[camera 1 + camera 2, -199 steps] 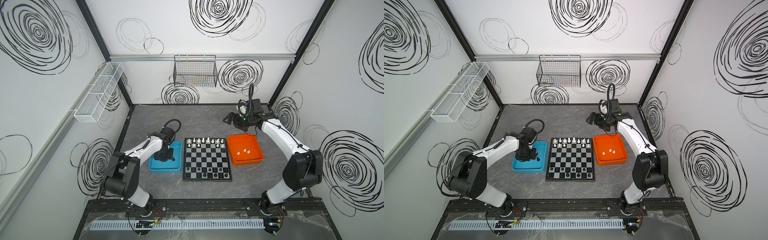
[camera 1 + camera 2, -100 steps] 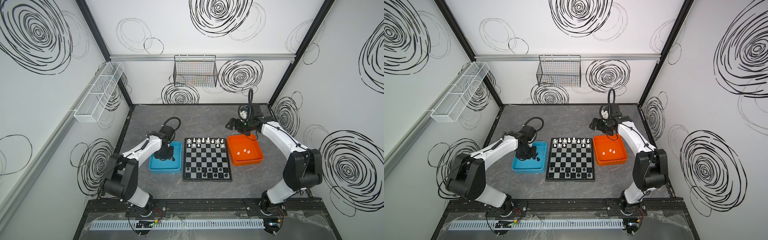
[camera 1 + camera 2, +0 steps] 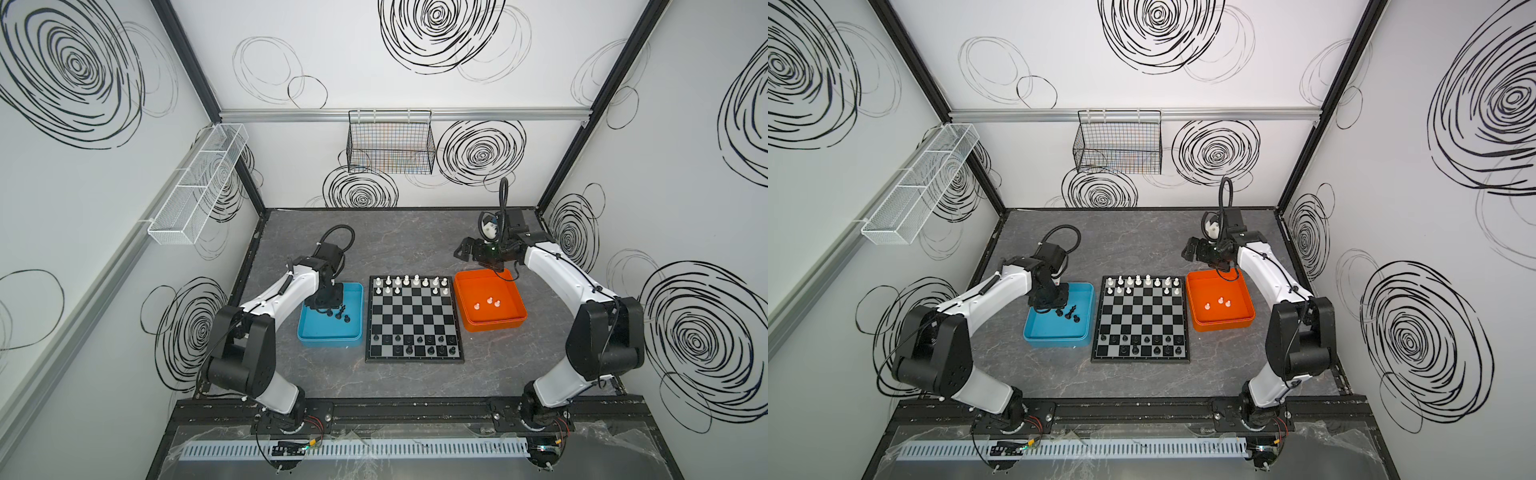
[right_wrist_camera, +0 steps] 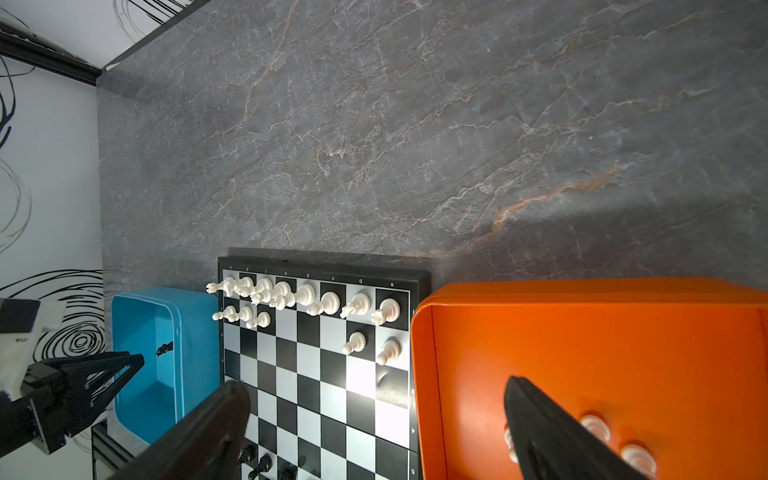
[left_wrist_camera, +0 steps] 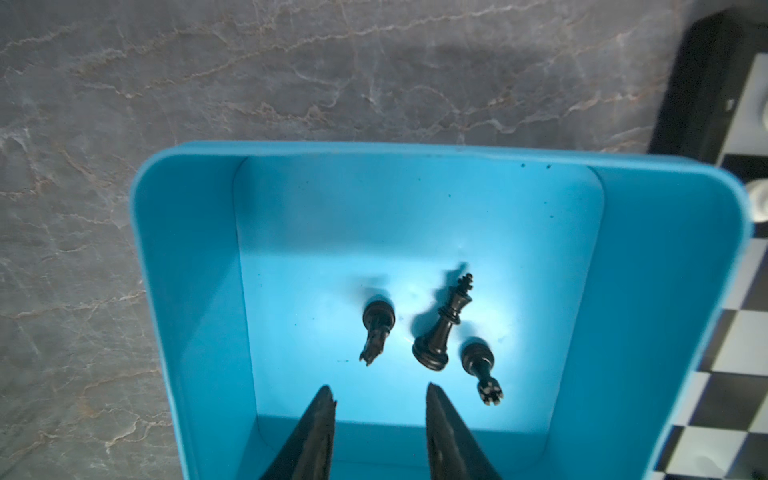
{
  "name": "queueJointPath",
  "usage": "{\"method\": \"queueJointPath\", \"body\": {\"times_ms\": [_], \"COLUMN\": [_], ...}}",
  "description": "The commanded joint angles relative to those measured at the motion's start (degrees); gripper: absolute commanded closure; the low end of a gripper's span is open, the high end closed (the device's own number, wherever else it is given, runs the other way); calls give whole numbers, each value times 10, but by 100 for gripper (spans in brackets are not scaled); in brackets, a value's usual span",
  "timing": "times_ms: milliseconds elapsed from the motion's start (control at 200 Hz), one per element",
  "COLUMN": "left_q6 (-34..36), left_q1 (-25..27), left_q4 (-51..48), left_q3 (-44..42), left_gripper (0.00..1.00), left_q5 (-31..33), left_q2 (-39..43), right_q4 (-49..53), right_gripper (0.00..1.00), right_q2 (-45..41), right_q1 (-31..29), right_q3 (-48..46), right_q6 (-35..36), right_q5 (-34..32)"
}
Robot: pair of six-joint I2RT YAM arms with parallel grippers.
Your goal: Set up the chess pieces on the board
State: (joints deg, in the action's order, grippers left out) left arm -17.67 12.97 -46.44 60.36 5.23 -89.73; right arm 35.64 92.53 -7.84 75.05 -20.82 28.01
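Since a second ago your left gripper has opened partway, empty, seen in a top view inside the blue tray left of the board. Left wrist: three black pieces lie unplaced there. Right wrist: right gripper wide open, empty; three white pieces wait in the orange tray right of the board.

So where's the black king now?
The black king is in the blue tray left of the board, between two other black pieces, just ahead of the left gripper in the left wrist view.
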Motion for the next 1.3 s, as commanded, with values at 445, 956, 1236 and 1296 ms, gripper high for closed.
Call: {"method": "queueJointPath", "body": {"times_ms": [445, 956, 1236, 1296], "left_q6": [24, 23, 26, 27], "left_q1": [-6, -6, -6, -6], "left_q4": [41, 52, 51, 50], "left_q3": [-30, -30, -19, -17], "left_gripper": [71, 77, 81, 85], "left_q5": [0, -4, 0, 0], "left_q2": [-44, -59, -71, -72], "right_q4": [5, 4, 4, 5], "right_gripper": [0, 0, 0, 0], "right_q2": [-3, 0, 5, 5], "right_q1": [4, 7, 11, 11], "right_q3": [-14, -27, -30, -29], "right_q6": [1, 7, 9, 10], "right_q5": [-9, -7, -5, -5]}}
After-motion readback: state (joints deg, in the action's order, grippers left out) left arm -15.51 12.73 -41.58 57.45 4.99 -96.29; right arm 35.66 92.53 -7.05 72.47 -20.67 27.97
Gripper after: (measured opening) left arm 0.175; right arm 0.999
